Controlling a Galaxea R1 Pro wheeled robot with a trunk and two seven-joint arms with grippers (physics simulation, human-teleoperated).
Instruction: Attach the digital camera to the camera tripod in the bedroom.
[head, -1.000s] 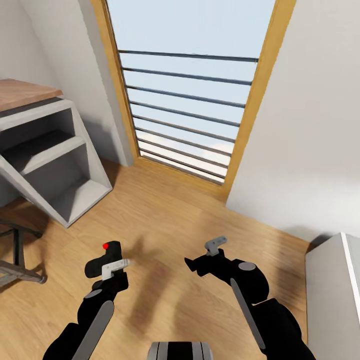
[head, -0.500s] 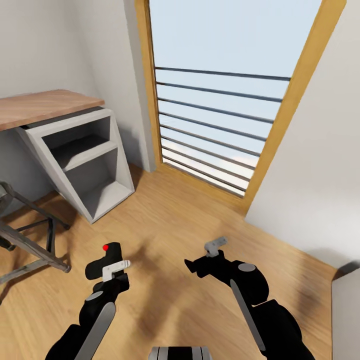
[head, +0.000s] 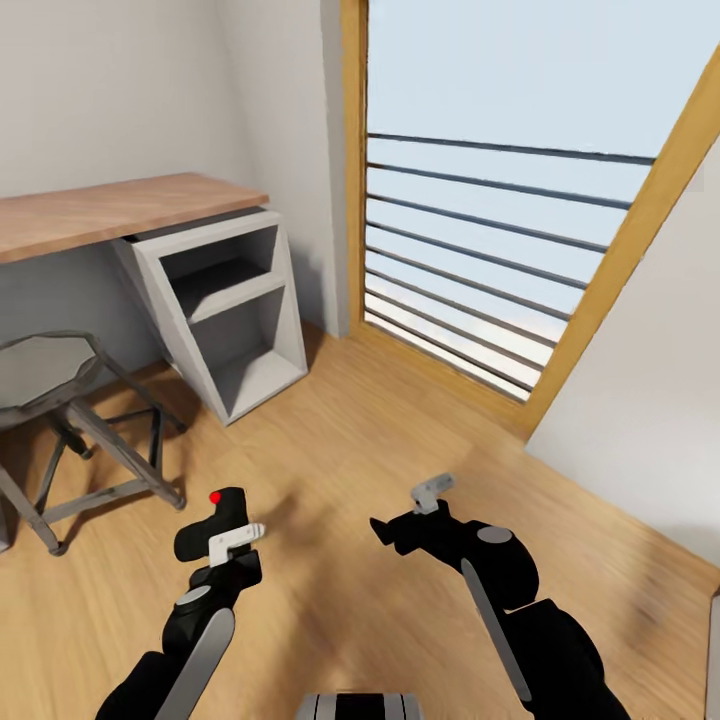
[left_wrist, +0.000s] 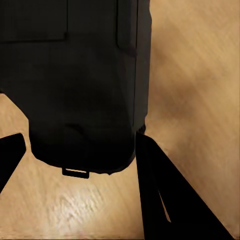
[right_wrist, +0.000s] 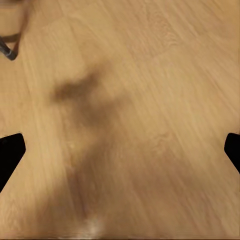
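My left gripper (head: 222, 528) is shut on the digital camera (head: 213, 520), a small black box with a round red button on top, held above the wood floor at the lower left of the head view. The left wrist view looks along the camera's black body (left_wrist: 75, 80), with a dark finger (left_wrist: 165, 200) pressed against its side. My right gripper (head: 410, 512) hangs open over bare floor at lower centre, and its two dark fingertips (right_wrist: 10, 155) stand far apart with nothing between them. The camera tripod is out of view.
A wooden desk top (head: 110, 212) on a slanted grey shelf unit (head: 235, 310) stands at the left wall. A metal-legged stool (head: 70, 420) is in front of it. A tall wood-framed window with horizontal bars (head: 500, 250) lies ahead. Open wood floor (head: 400, 430) spreads between.
The whole view has swung left: the window slid right, and the desk and stool came into sight. Both arms keep their pose, the camera still held.
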